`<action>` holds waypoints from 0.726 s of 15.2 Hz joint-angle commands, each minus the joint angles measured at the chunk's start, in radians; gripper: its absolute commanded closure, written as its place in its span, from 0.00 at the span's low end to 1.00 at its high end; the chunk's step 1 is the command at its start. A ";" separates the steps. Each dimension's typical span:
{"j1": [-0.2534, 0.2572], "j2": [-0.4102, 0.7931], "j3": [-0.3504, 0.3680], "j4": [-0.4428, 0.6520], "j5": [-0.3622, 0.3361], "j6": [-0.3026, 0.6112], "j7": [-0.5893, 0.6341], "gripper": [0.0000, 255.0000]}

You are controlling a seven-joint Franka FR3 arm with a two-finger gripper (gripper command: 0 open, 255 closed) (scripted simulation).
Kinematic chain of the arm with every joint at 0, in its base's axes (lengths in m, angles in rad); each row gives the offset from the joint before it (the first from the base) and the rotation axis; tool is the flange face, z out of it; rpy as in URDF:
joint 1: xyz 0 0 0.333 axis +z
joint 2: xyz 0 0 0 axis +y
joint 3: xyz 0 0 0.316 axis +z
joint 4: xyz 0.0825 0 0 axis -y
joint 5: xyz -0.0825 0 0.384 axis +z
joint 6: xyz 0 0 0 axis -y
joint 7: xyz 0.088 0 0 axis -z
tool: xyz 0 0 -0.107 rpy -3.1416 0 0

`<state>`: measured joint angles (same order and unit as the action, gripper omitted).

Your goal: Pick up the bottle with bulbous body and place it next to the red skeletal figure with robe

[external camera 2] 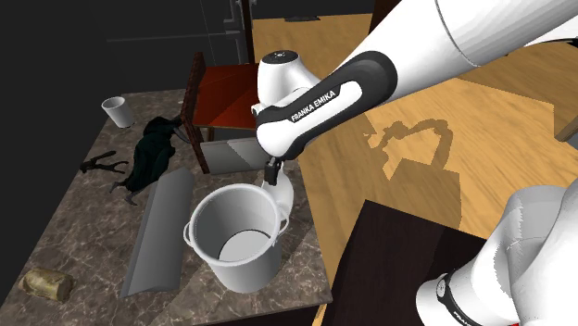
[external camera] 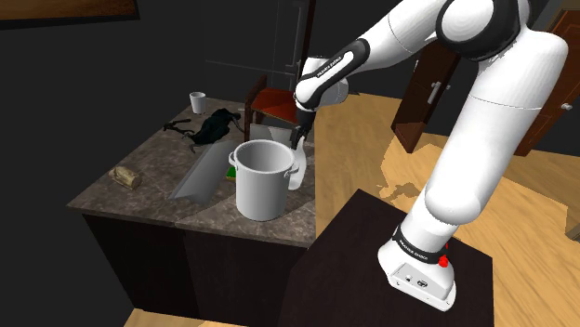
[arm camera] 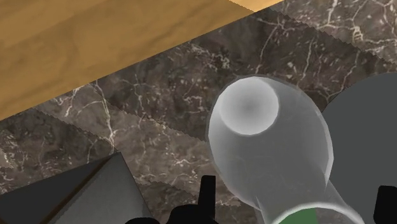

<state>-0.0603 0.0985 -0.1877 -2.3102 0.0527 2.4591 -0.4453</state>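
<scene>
My gripper (external camera: 297, 146) is mid-frame in the shoulder view, fingers spread wide on either side of the see-through bulbous bottle (arm camera: 273, 146), and as far as I can tell they're not touching it. The bottle's just right of the grey stockpot (external camera: 263, 190), over the marble counter (external camera: 139, 200).

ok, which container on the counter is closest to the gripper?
The pale bulbous bottle under the gripper, beside the grey pot; the white cup stands far off.
</scene>
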 commanded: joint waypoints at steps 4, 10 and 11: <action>0.000 0.000 0.000 0.000 0.000 0.000 0.000 1.00; 0.000 0.000 0.000 0.000 0.000 0.000 0.000 1.00; 0.000 0.000 0.000 0.000 0.000 0.000 0.000 1.00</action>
<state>-0.0603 0.0986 -0.1877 -2.3100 0.0528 2.4594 -0.4454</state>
